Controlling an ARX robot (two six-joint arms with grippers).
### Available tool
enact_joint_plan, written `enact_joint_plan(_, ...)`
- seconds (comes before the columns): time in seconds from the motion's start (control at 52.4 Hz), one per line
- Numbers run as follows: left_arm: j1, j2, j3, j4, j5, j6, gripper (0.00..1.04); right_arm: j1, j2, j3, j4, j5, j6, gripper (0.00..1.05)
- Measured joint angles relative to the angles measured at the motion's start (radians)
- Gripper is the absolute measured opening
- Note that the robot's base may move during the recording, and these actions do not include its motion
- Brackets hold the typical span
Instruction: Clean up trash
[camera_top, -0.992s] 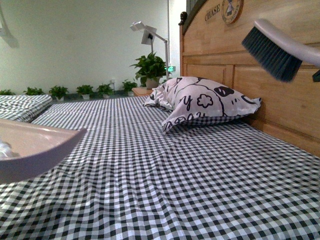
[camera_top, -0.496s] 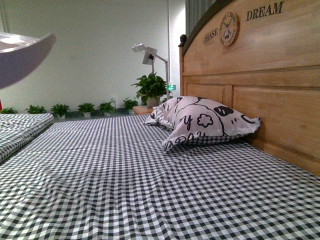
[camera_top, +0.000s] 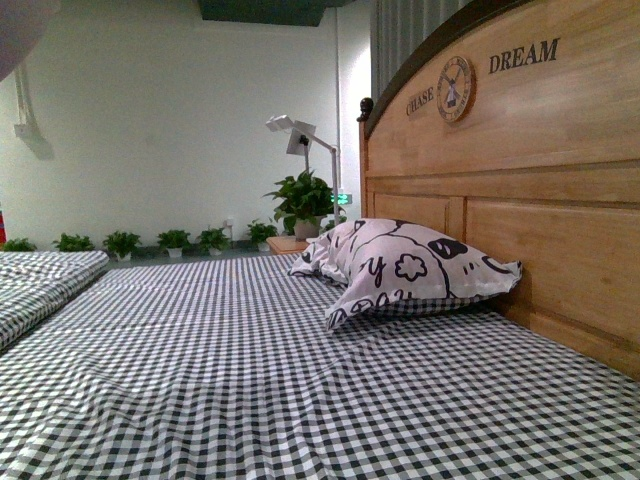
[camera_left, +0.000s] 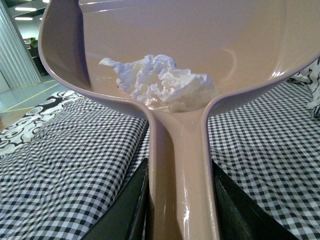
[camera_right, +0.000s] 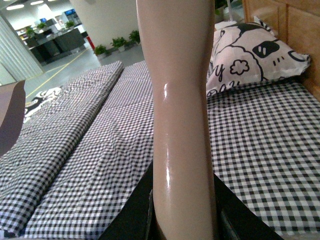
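— Checked sheet, black and white, covers the bed (camera_top: 300, 380) across the front view. What else shows there?

— A printed pillow (camera_top: 405, 262) against the wooden headboard (camera_top: 520, 190), a lamp (camera_top: 300, 135) and a potted plant (camera_top: 303, 200) behind it, small plants along the wall. A pale edge of the dustpan (camera_top: 22, 30) cuts the upper left corner. Neither arm shows.

— And the left wrist view?

— The dustpan (camera_left: 200, 45) fills it, held above the bed (camera_left: 65, 165). The tissue wad (camera_left: 160, 82) lies inside, by the root of the handle (camera_left: 180, 170). The left fingers (camera_left: 127, 210) sit dark on either side of that handle, clamped on it.

— Right wrist view?

— A pale handle (camera_right: 180, 115) runs up the middle and blocks much of the bed (camera_right: 90, 140); its head is out of frame. The right fingers (camera_right: 135, 215) grip its base. The pillow (camera_right: 250, 55) lies beyond, and a dark edge of the dustpan (camera_right: 11, 120) shows at one side.
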Motion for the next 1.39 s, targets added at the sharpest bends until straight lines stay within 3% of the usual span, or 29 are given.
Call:
enact_joint_plan(0.381, -0.029, -0.010, -0.023, 0.006, -0.015, -0.027, 0.29, -0.012, -0.024, -0.001, -0.013, 0.069, -0.002, 0.19)
enact_joint_plan(1.392, -0.030, -0.010, -0.023, 0.006, -0.015, -0.028, 0.29, -0.013, -0.026, -0.001, -0.013, 0.068, -0.002, 0.19)
